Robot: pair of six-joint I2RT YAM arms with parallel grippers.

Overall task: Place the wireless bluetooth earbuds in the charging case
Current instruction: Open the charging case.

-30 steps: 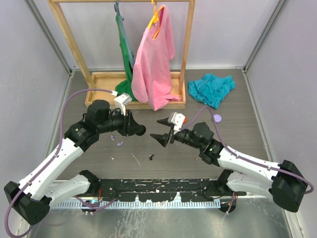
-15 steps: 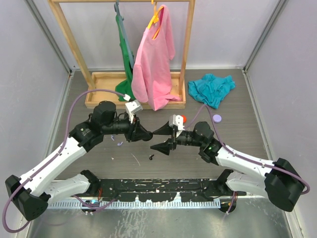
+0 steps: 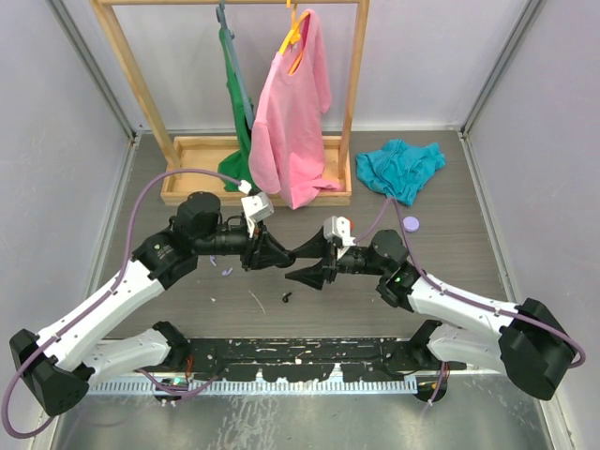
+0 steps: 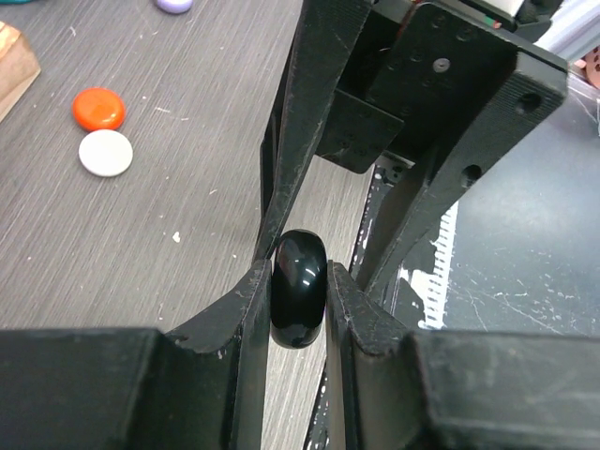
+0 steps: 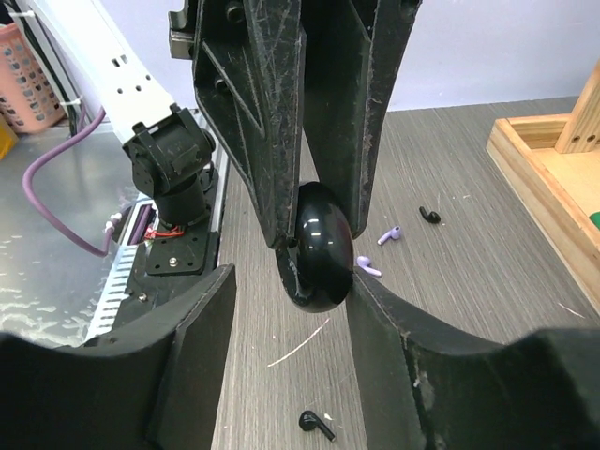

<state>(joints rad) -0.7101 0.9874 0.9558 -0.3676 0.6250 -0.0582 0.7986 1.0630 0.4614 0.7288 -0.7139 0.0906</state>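
Right wrist view: right claw [image 5: 292, 286] open, its fingers standing either side of a glossy black case [image 5: 319, 248], with a gap showing on one side. The case is gripped by the left claw [image 5: 319, 232], which enters from the top of this view.

Only here do the earbuds [image 5: 316, 424] show clearly. One black lies near the lens, two lilac [image 5: 368, 270] just past the case, and another black [image 5: 429, 215] farther off. All lie on the tabletop [image 5: 450, 309], apart from the case.

Left wrist view alone shows an orange disc [image 4: 98, 108] and a white disc [image 4: 105, 152] just beside each other.

Case lid: cannot tell whether open, no seam made out. Top view hides the case between the fingers.

Both arms bent, elbows outward, claws meeting tip to tip over mid-tabletop. A pink shirt [image 3: 291, 122] hangs beyond.
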